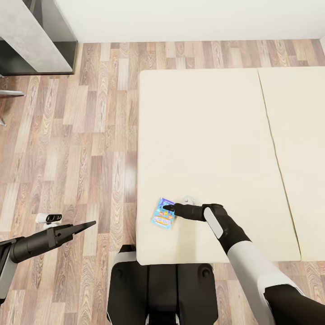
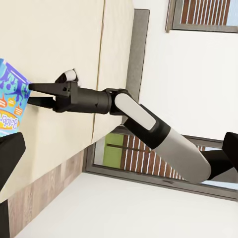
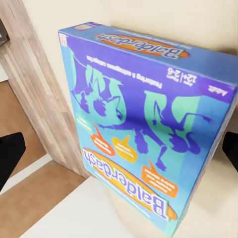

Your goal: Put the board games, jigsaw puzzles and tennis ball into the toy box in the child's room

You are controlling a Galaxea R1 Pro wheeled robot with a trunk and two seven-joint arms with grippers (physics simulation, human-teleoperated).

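Note:
A small blue board game (image 1: 162,215) with orange print, lettered Balderdash (image 3: 134,124), lies flat on the cream bed (image 1: 203,135) near its front left corner. My right gripper (image 1: 167,208) reaches over it from the right, low above the lid and open; its dark fingertips (image 3: 10,153) stand wide apart at either side of the box. The left wrist view shows the same box (image 2: 9,99) with the right gripper's fingers (image 2: 39,88) at its edge. My left gripper (image 1: 88,224) hangs open over the wood floor, left of the bed and pointing towards it.
The end of the table (image 1: 27,31), with its grey mottled top and dark cabinet, stands at the far left against the white wall. Wood-plank floor (image 1: 81,149) lies between it and the bed. A seam (image 1: 271,131) splits the mattress. My base (image 1: 158,289) abuts the bed's front edge.

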